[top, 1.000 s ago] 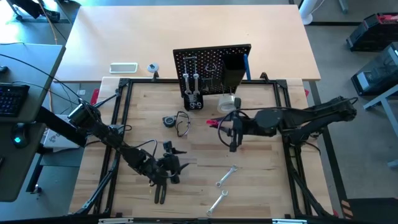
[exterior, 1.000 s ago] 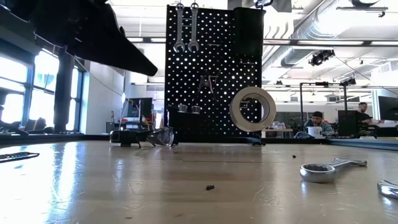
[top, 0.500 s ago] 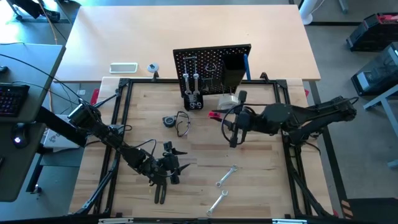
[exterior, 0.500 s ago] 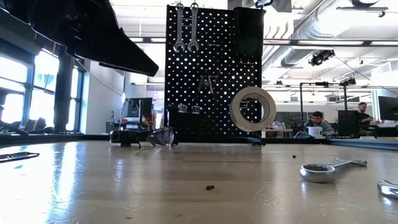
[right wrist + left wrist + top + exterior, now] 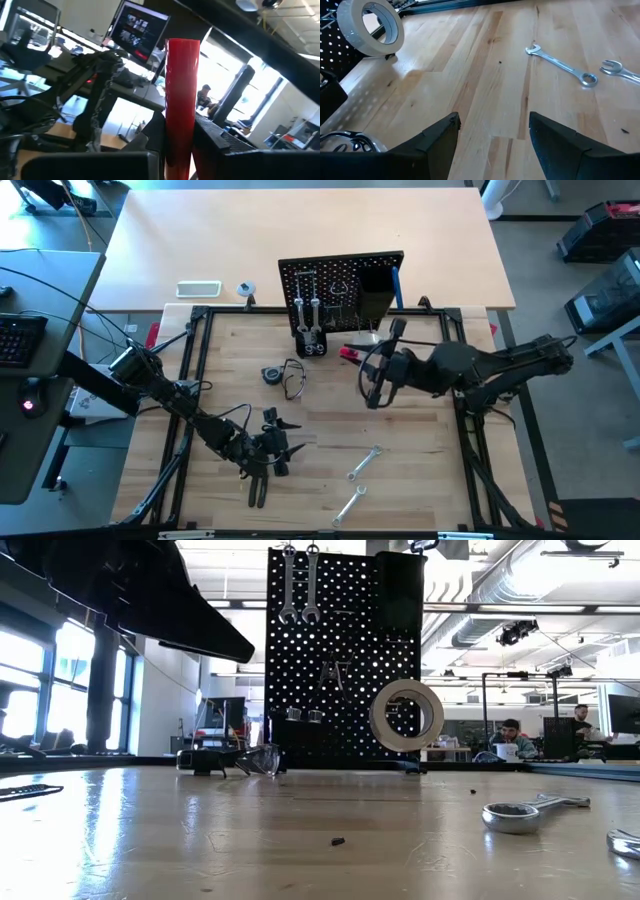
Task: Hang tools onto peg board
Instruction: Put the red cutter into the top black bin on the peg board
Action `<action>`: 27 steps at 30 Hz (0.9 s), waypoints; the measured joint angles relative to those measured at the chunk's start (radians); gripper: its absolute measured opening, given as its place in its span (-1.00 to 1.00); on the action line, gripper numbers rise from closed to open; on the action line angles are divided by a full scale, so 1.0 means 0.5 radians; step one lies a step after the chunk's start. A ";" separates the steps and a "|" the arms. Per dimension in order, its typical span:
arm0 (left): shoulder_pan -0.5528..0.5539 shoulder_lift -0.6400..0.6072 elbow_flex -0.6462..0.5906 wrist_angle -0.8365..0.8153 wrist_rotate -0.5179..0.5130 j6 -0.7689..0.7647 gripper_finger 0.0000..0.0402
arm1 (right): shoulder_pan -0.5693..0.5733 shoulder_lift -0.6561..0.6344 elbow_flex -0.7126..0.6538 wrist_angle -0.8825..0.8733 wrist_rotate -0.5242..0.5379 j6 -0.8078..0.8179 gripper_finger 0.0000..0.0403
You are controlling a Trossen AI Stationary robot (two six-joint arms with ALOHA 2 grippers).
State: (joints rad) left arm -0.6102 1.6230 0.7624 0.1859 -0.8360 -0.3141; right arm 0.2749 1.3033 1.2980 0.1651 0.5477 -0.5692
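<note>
At about eight o'clock on the pale wood table (image 5: 420, 470) we see the left gripper (image 5: 262, 470), its dark angular fingers (image 5: 435, 142) spread apart with bare planks between them. Beside it lie black-handled pliers (image 5: 260, 489). Toward five o'clock rest two slim silver wrenches (image 5: 366, 464), shiny and open-ended. At twelve o'clock stands the peg board (image 5: 335, 650), a matte black panel dotted with holes, two wrenches (image 5: 298, 585) hanging at its top, a boxy black bin (image 5: 400, 590) beside them and a pale round tape roll (image 5: 406, 714) in front of it. At two o'clock the right gripper (image 5: 372, 358) pinches the red-handled cutter (image 5: 181, 95), its glossy tube-like handle clamped between the fingers.
</note>
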 joint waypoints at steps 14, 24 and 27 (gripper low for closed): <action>0.000 0.000 0.000 -0.001 0.015 -0.015 0.15 | -0.002 0.000 0.000 0.375 0.028 -0.409 -0.74; 0.000 0.000 0.000 -0.001 0.015 -0.033 0.15 | -0.174 0.000 0.000 0.459 0.038 -0.541 -0.74; 0.000 0.000 0.000 -0.001 0.015 -0.033 0.15 | -0.268 0.000 0.000 0.471 0.047 -0.573 -0.74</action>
State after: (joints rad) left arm -0.6102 1.6230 0.7624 0.1852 -0.8284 -0.3305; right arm 0.1410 1.3033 1.2980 0.4005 0.5711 -0.8558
